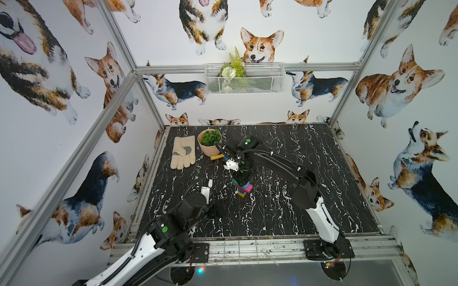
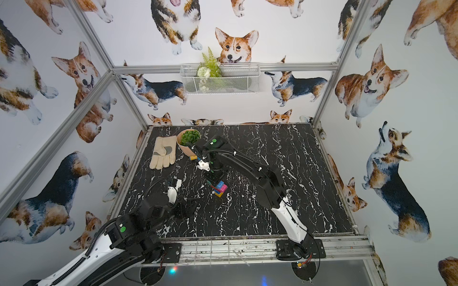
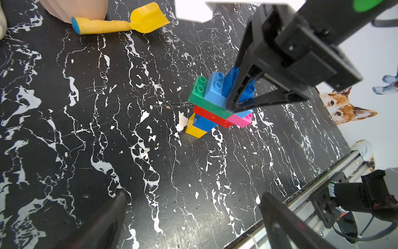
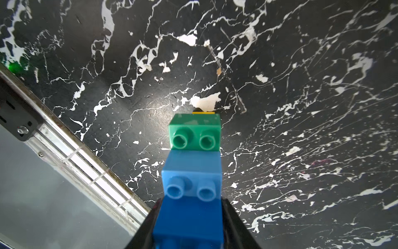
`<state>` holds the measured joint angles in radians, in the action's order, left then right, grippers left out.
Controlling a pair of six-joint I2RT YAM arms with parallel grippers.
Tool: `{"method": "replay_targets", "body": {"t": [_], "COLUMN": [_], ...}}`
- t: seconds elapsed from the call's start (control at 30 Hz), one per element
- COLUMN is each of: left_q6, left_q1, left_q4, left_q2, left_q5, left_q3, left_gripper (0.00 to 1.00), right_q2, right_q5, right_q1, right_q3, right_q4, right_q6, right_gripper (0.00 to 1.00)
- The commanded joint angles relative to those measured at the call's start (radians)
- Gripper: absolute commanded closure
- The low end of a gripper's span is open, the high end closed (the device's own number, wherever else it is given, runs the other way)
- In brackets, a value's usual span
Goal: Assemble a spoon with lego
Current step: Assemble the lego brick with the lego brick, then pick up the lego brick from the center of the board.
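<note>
The spoon [image 1: 244,189] [image 2: 220,188] stands upright mid-table as a small stack: yellow and blue at the bottom, then red, pink and green, with light blue and a dark blue brick [image 4: 189,217] on top. My right gripper [image 4: 190,207] reaches down from above. Its fingers lie close against both sides of that top dark blue brick [image 3: 247,94]. My left gripper [image 3: 192,198] hangs open over bare table, nearer the front edge and left of the spoon [image 3: 215,107], with nothing between its fingers.
A yellow toy shovel [image 3: 129,21] with a blue-tipped handle lies beside a pink pot with a green plant [image 1: 209,141] at the back left. A cream glove [image 1: 183,152] lies left of the pot. The table's metal front rail [image 1: 247,247] runs along the near edge.
</note>
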<state>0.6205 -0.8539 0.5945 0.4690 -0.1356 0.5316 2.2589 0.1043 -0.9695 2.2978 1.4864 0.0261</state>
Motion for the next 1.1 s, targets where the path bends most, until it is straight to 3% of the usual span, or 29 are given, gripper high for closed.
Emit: {"method": "replay_targets", "body": {"t": [0.0,0.13,0.37,0.6,0.9,1.07], "left_q6": [-0.006,-0.007,-0.005,-0.03,-0.225,-0.442], "left_q1": [-0.001,-0.001,0.0,0.0,-0.001,-0.014], "left_q4": [0.002,0.001,-0.002,-0.056,-0.396,-0.708], "left_q2": [-0.001,-0.003,-0.007,-0.003,0.151,0.239], "left_q5": [-0.009,-0.012,-0.016,-0.045,-0.003,0.128], "left_q3": [0.007,0.008,0.002,0.031,0.065,-0.015], "left_gripper": [0.0,0.0,0.0,0.0,0.0,0.0], "right_q2": [-0.004,-0.004,-0.019,-0.138,-0.45,-0.552], "right_q5": [0.0,0.01,0.08,0.168,0.504,0.665], "right_q1": [-0.003,-0.002,0.014,0.073,0.261,0.353], "right_q3": [0.02,0.022,-0.017,-0.107,-0.528,-0.698], "right_q4": [0.026,0.021,-0.008,-0.08,-0.363,-0.474], "right_q6": [0.0,0.001,-0.012,-0.047,-0.097,-0.1], "right_gripper": [0.52,0.56,0.77,0.88,0.9,0.91]}}
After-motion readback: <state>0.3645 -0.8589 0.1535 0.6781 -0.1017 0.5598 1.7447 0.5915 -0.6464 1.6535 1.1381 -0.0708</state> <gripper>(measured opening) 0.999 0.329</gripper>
